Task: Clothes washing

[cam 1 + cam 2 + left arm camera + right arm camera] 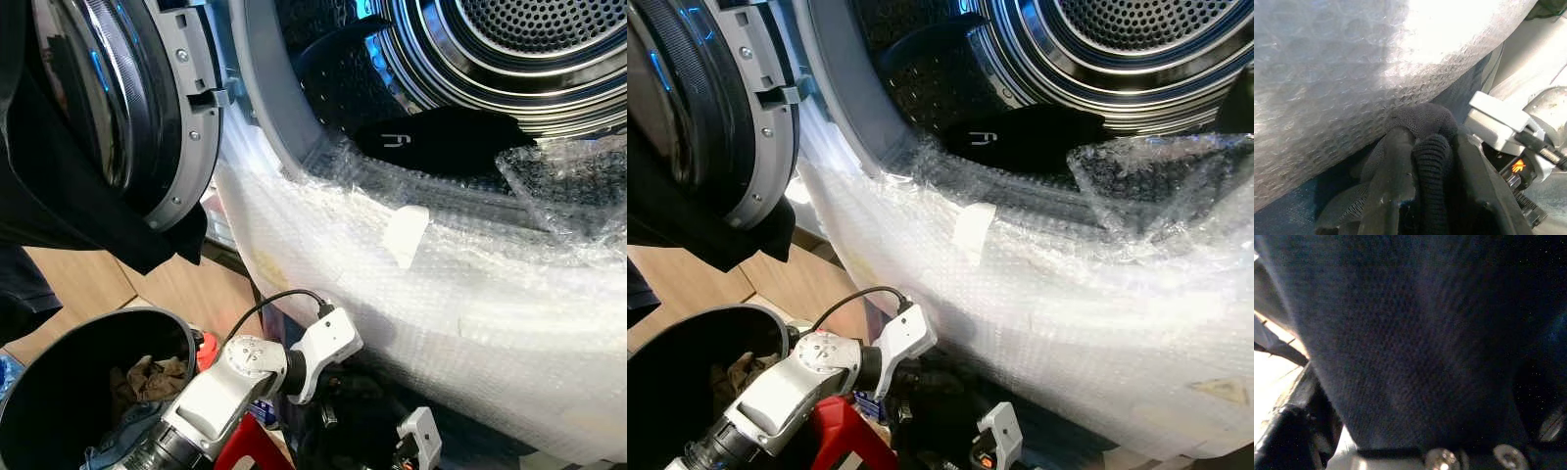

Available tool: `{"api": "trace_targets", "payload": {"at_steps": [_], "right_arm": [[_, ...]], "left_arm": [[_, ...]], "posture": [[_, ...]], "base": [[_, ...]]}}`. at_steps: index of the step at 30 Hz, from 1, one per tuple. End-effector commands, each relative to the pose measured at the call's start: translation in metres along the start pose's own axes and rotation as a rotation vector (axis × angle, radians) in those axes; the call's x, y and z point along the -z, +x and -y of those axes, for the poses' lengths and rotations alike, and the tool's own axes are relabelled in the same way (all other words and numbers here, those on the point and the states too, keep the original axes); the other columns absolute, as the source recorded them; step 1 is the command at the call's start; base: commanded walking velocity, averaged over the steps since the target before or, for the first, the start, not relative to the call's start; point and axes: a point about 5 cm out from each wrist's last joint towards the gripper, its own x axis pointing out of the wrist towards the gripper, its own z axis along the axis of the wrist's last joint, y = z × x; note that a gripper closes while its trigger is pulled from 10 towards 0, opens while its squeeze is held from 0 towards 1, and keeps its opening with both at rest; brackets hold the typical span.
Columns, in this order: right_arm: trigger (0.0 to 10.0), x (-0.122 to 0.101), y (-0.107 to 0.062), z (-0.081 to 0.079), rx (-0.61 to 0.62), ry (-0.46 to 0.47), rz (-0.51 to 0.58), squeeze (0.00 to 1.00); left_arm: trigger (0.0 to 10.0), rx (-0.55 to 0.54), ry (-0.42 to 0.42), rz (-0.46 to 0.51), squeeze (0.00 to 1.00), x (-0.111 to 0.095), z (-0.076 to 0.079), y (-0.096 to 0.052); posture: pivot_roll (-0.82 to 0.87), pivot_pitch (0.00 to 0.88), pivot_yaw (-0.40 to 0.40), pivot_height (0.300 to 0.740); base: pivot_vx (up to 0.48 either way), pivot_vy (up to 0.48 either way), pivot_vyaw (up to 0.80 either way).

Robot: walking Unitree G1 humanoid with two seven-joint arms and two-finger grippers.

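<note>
The washing machine's steel drum (529,39) stands open above me. A black garment with a white logo (431,137) lies at its mouth. Bubble wrap (441,284) covers the machine's front rim. My left arm (245,367) reaches low under that rim. In the left wrist view my left gripper (1425,166) is shut on a bunched black knit cloth (1422,122), pressed close to the bubble wrap (1352,73). My right wrist's white bracket (419,433) shows beside it. Dark blue fabric (1400,342) lies right against the right wrist camera and shows between the open fingers.
The round glass door (118,98) hangs open at the left with a dark garment (88,220) draped over it. A black laundry bucket (69,392) holding crumpled clothes (147,377) stands on the wooden floor (186,289) at the lower left.
</note>
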Motion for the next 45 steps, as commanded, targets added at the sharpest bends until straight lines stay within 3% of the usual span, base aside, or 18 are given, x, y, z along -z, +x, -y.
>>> {"api": "trace_targets", "payload": {"at_steps": [1,5,6,7,8,9,17,29,45], "right_arm": [[10.0,0.014,0.000,-0.004,0.013,0.057,-0.036,0.00],[10.0,0.012,0.003,-0.005,0.016,0.059,-0.019,0.00],[8.2,0.012,0.005,-0.005,0.013,0.053,-0.017,0.00],[1.9,0.010,0.006,-0.005,0.014,0.061,-0.005,0.00],[1.9,0.009,0.007,-0.005,0.015,0.069,0.004,0.00],[0.0,0.007,0.008,-0.006,0.004,0.079,0.021,0.00],[0.0,0.002,0.015,-0.010,-0.033,0.065,0.027,0.00],[0.0,-0.002,0.015,-0.008,-0.025,0.103,0.086,0.00],[0.0,-0.012,0.017,-0.003,0.005,0.083,0.116,0.00]], "left_arm": [[0.0,0.018,0.052,0.106,0.00,-0.026,0.002,-0.003],[0.0,0.024,0.049,0.118,0.00,-0.028,0.004,-0.001],[0.0,0.025,0.048,0.122,0.00,-0.030,0.004,-0.001],[0.0,0.025,0.049,0.123,0.00,-0.030,0.004,0.000],[0.0,0.025,0.050,0.123,0.00,-0.030,0.004,0.000],[0.0,0.023,0.049,0.126,0.00,-0.031,0.003,-0.001],[0.0,0.022,0.037,0.132,0.00,-0.032,0.005,-0.002],[0.0,0.015,0.018,0.144,0.00,-0.035,0.005,-0.002],[0.0,0.007,0.021,0.152,0.00,-0.040,0.002,-0.003]], "posture": [[0.17,0.000,0.072,0.740],[0.17,0.000,0.076,0.740],[0.17,0.000,0.076,0.740],[0.18,0.000,0.076,0.740],[0.18,0.000,0.077,0.740],[0.18,0.000,0.078,0.740],[0.19,0.000,0.081,0.740],[0.19,0.000,0.087,0.740],[0.19,0.020,0.109,0.740]], "base": [[0.000,0.000,0.00],[0.000,0.000,0.00],[0.000,0.000,0.00],[0.000,0.000,0.00],[0.000,0.000,0.00],[0.000,0.000,0.00],[0.000,0.000,0.00],[0.000,0.000,0.00],[0.000,0.000,0.00]]}}
